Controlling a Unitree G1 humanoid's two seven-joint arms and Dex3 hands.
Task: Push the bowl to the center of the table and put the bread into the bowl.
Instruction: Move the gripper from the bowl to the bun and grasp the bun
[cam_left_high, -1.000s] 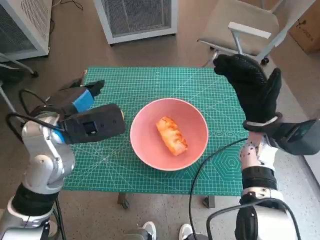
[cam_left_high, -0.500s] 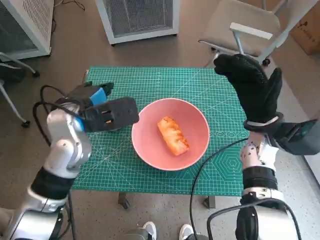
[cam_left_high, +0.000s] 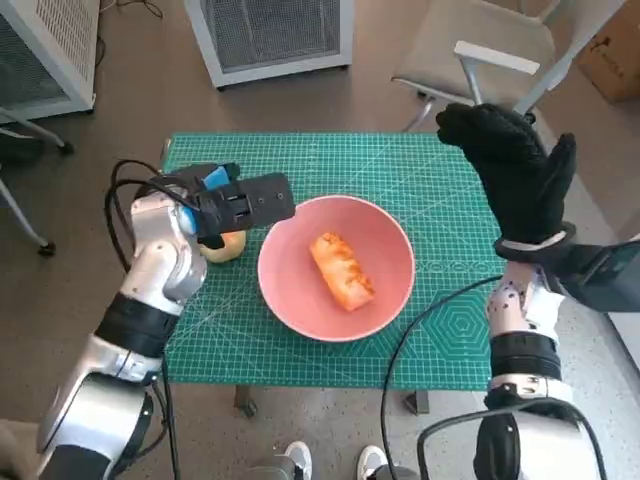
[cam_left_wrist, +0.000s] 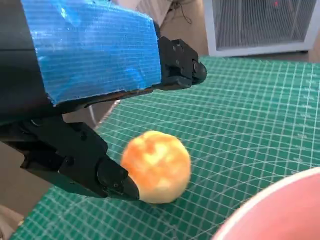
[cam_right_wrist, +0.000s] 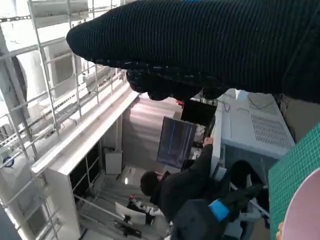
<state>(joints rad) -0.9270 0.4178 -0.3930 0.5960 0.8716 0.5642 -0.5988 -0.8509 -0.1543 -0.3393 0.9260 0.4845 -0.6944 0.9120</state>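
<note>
A small table topped by a green cutting mat carries a pink bowl and, seemingly, a yellowish round bread roll beside it.

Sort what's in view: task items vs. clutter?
Task items:
- pink bowl, mid-mat
- bread, already inside the bowl
- left robot hand, beside the bowl's rim
- right robot hand, raised, holding nothing
- round yellow-orange bread roll on the green mat, by the left robot hand

Just lying about:
- chair
</note>
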